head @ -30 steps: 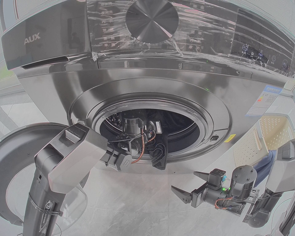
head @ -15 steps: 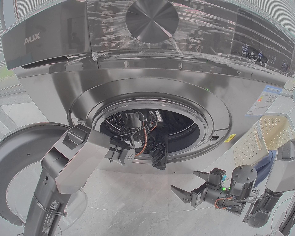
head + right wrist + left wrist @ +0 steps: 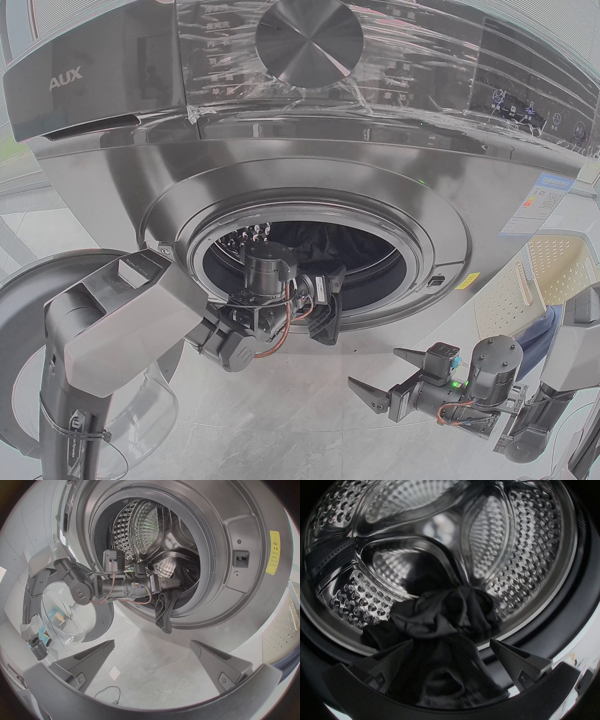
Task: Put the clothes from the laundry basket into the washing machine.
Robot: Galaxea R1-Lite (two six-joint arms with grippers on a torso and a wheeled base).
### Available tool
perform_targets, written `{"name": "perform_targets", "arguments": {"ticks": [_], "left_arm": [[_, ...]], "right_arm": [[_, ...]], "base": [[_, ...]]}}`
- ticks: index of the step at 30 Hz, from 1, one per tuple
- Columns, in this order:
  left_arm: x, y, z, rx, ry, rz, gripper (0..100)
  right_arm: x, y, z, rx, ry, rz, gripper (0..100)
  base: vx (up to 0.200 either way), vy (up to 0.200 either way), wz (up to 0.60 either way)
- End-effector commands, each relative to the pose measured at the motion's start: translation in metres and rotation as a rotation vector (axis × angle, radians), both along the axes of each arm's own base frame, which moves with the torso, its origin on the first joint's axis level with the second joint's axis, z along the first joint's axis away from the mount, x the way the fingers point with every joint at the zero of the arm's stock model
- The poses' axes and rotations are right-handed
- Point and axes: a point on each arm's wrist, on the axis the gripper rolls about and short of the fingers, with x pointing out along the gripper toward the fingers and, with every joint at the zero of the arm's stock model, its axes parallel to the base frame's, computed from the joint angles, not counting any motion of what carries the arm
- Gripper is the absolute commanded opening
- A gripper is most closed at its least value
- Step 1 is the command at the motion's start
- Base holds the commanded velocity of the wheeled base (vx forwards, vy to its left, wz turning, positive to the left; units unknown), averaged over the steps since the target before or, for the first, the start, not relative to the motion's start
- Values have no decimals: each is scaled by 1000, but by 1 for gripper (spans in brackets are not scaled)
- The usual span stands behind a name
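left tool [image 3: 451, 642]: mine, fingers apart, nothing clamped. It sits at the mouth of the washing machine [image 3: 312, 169], pointing into the drum [image 3: 518, 542].
black garment [image 3: 437, 620]: bunched just past my fingertips. Part lies inside the drum, part is draped over the door lip [image 3: 187, 617], and the tail hangs outside down the front.
step, my read: get this garment fully in. Not done while the tail is out.
doing it well: I'd drop lower and pinch the fold on the lip, not the bunch already inside, then carry it deep before letting go. Loose cloth slides back over a smooth lip. Keep my fingers off the seal.
right tool [image 3: 374, 369]: fingers apart, empty, low over the floor [image 3: 281, 406] in front of the machine, well apart from the garment.
laundry basket [image 3: 550, 262]: on my right beside the machine, with blue cloth [image 3: 537, 340] at it. Probably next.
door [image 3: 37, 325]: open on my left, close to my left arm. Mind the swing.
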Motion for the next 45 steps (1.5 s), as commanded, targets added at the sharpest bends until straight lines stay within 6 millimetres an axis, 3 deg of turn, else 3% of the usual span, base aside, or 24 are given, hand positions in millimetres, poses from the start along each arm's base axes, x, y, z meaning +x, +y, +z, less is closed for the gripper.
{"name": "perform_targets", "arguments": {"ticks": [1, 3, 4, 10, 15, 22, 35, 45], "left_arm": [[-19, 0, 6, 39, 10, -41, 100], [-19, -1, -3, 57, 24, -44, 100], [-19, -1, -6, 66, 29, -45, 0], [-7, -3, -21, 98, 21, -39, 0], [0, -5, -19, 82, 0, -30, 0], [26, -21, 34, -118, -189, 30, 0], [80, -28, 26, -230, -358, 153, 0], [88, -20, 15, -211, -338, 185, 0]], "right_arm": [[0, 0, 0, -1, 0, 1, 100], [0, 0, 0, -1, 0, 1, 100], [0, 0, 0, -1, 0, 1, 100], [0, 0, 1, 2, -3, 1, 100], [0, 0, 1, 3, -4, 1, 100], [0, 1, 1, 4, -5, 1, 100], [1, 1, 1, 5, -7, 1, 100], [1, 1, 1, 3, -4, 1, 100]], "base": [[0, 0, 0], [0, 0, 0], [0, 0, 0], [0, 0, 0], [0, 0, 0], [0, 0, 0], [0, 0, 0], [0, 0, 0]]}}
